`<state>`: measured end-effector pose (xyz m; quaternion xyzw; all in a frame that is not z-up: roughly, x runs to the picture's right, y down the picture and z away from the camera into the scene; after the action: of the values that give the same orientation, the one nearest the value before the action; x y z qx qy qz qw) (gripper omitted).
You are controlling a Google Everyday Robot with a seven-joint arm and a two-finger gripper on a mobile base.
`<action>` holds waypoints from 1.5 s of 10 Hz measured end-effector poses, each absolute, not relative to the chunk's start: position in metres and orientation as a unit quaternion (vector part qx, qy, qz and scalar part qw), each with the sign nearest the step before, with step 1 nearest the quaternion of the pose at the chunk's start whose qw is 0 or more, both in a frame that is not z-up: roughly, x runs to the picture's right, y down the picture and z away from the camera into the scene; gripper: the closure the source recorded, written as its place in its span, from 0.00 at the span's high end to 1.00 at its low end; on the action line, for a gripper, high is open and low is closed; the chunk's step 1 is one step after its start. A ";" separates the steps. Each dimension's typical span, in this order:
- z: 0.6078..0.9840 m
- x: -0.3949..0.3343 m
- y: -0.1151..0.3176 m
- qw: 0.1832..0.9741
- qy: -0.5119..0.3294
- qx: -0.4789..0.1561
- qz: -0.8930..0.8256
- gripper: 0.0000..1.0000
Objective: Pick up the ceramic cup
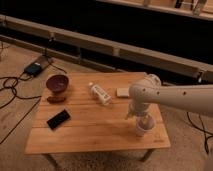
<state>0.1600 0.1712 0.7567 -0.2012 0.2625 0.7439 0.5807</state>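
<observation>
The small white ceramic cup (143, 127) stands upright near the front right corner of the wooden table (90, 132). My gripper (142, 119) comes down from the white arm (170, 95) at the right and sits right at the cup's mouth, covering part of its rim. The dark red bowl (57, 83) is at the table's far left. The clear plastic bottle with a white label (100, 93) lies on its side near the middle back.
A black flat phone-like object (58, 119) lies at the front left. A brown item (56, 99) lies in front of the bowl. A small pale block (123, 92) is by the back edge. Cables and a box (32, 68) lie on the floor at left.
</observation>
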 end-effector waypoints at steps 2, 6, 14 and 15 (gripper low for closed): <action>0.765 0.156 0.180 0.577 0.269 -0.213 0.742 0.63; 0.774 0.157 0.184 0.563 0.281 -0.223 0.744 0.25; 0.748 0.144 0.129 0.593 0.249 -0.185 0.743 0.00; 0.742 0.140 0.122 0.594 0.243 -0.182 0.745 0.00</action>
<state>0.1403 0.1223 0.7421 -0.1818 0.2435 0.7447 0.5942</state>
